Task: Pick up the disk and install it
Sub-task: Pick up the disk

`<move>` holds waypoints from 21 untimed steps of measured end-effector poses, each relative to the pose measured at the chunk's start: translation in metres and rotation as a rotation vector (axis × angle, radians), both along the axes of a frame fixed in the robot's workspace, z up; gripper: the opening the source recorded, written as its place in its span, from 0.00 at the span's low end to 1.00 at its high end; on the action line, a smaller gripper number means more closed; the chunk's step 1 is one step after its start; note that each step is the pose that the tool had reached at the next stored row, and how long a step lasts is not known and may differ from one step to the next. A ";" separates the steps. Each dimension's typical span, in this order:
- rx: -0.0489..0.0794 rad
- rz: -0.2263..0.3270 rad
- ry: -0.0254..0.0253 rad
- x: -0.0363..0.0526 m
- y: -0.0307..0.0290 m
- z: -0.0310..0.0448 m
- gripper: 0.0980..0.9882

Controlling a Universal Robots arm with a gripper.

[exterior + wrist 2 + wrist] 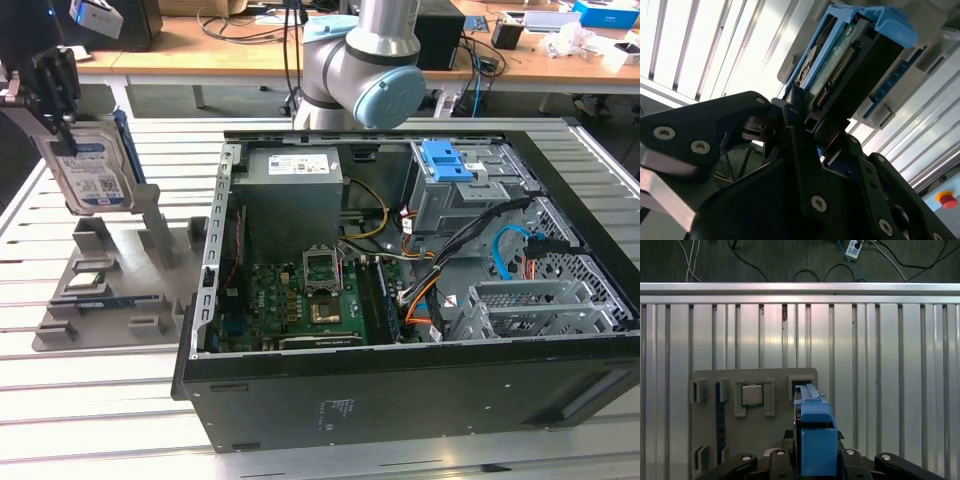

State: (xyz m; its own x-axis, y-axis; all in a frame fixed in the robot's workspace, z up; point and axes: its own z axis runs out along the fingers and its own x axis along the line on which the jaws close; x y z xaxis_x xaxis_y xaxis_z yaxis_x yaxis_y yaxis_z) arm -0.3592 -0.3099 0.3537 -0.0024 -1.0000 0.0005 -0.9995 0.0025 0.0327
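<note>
Silver disk (pixel 92 172) gripped by the hand (pixel 58 112), label facing exterior view, connector edge and blue carrier in second wrist view

**Setting:** robotics laboratory or test workshop, indoors.

**Evidence:**
- 1 industrial robot arm (pixel 360 60) at a slotted aluminium surface (pixel 100 400).
- 1 black desktop computer case (pixel 400 400) lying open on that surface. Its motherboard (pixel 300 300), grey power-supply box (pixel 293 190) and internal wiring (pixel 420 295) are exposed.
- 1 grey moulded parts fixture (pixel 60 320) beside the case, toward the exterior view's left, with 1 square chip (pixel 752 394) seated in a pocket.
- Wooden desks (pixel 200 55) behind, strewn with cables (pixel 240 20) and small boxes (pixel 600 12).
- 1 power strip (pixel 855 247) on the dark floor in the first wrist view.
- 1 red push-button (pixel 949 200) in the second wrist view.
</note>
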 end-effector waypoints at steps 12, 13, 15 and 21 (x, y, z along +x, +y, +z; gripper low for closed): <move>0.000 0.000 0.0000 0.0000 0.0015 0.0245 0.30; 0.000 0.000 0.0000 0.0000 0.0016 0.0269 0.30; 0.000 0.000 0.0001 0.0000 0.0019 0.0326 0.30; 0.000 0.000 0.0000 0.0001 0.0022 0.0435 0.30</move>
